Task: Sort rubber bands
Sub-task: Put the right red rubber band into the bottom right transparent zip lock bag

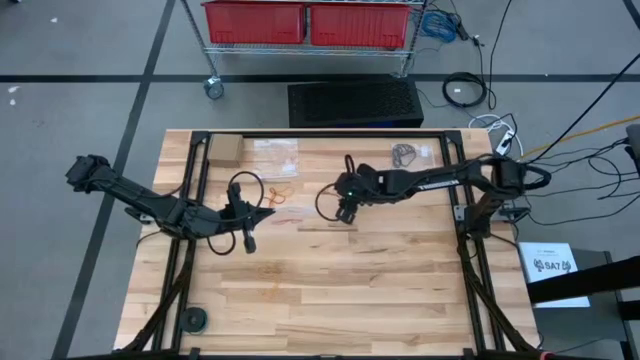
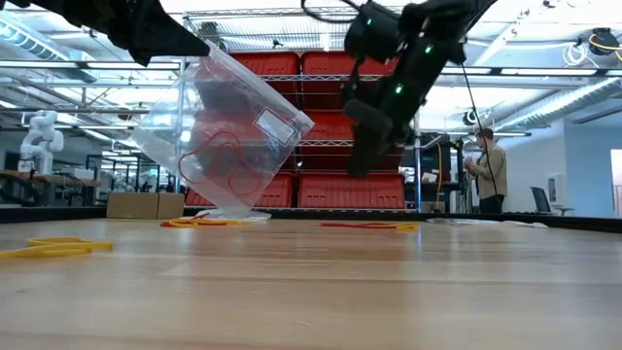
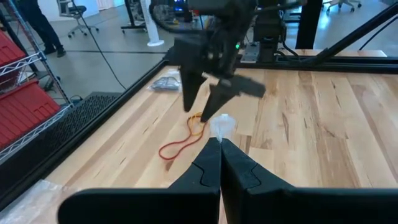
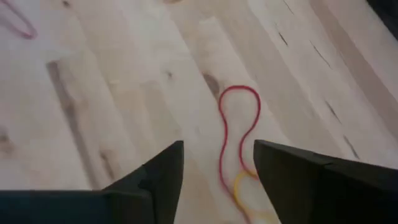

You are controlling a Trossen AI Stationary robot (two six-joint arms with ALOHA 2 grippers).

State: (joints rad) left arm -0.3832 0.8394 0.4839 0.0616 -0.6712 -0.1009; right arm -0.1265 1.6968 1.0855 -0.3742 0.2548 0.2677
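Your right tool point(image 4: 217, 168) hangs just above the pale, knotty wooden worktop point(image 1: 380, 290), near its middle, with its two dark fingers spread apart and nothing between them. Directly below that gap lies a thin red rubber band point(image 4: 239, 127), pinched into a figure-eight shape, with a small yellow rubber band point(image 4: 249, 193) overlapping its near end. In the left wrist view you see the same pair flat on the boards under the right tool, the red loop long and limp.

Your left tool point(image 3: 219, 163) is pressed shut on the edge of a clear plastic bag point(image 2: 228, 131). In the low view the bag hangs tilted, one bottom corner touching the worktop, its film glossy and creased, with a white label on its side and red loops showing inside it.

More rubber bands lie loose on the worktop: a flat yellow bunch point(image 2: 53, 248) toward the near left edge in the low view, and an orange-yellow tangle point(image 2: 199, 222) just beside the bag's lower corner. A dark bunch point(image 1: 403, 154) sits near the far edge, beside another clear bag point(image 1: 275, 157) lying flat there.
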